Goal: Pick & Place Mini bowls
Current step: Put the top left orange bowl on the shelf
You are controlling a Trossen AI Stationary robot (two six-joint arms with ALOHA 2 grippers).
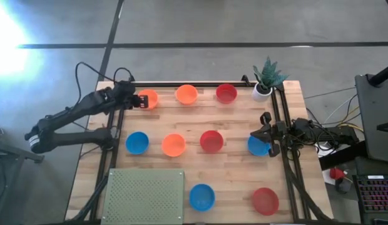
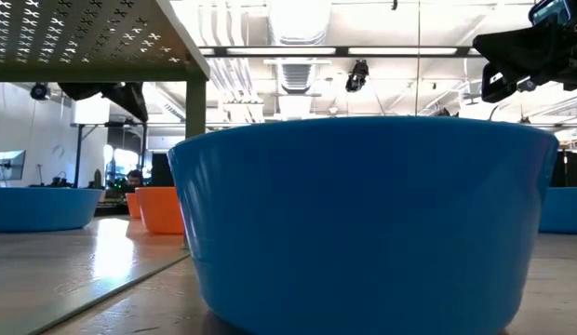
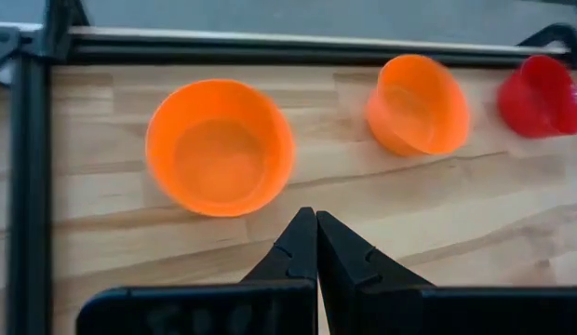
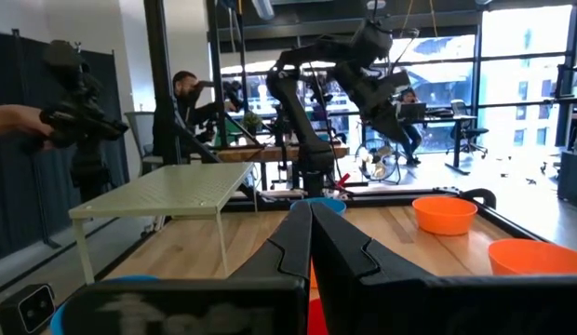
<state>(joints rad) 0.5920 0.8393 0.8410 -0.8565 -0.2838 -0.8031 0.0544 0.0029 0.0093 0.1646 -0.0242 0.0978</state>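
Nine mini bowls stand on their bases on the wooden table. Far row: orange [image 1: 150, 98], orange [image 1: 186, 94], red [image 1: 226, 93]. Middle row: blue [image 1: 137, 142], orange [image 1: 173, 144], red [image 1: 211, 141], blue [image 1: 256, 147]. Near row: blue [image 1: 201, 197], red [image 1: 265, 200]. My left gripper [image 1: 142, 100] is shut and hangs over the table at the far-left orange bowl [image 3: 219, 147], its tips [image 3: 316, 219] just short of the rim, touching nothing. My right gripper [image 1: 260, 132] is shut and waits at the right edge, above the blue bowl there.
A green perforated rack [image 1: 144, 195] stands on legs at the near left. A small potted plant [image 1: 265, 80] sits at the far right corner. Black rails [image 1: 200, 84] frame the table. People stand in the room beyond [image 4: 186, 102].
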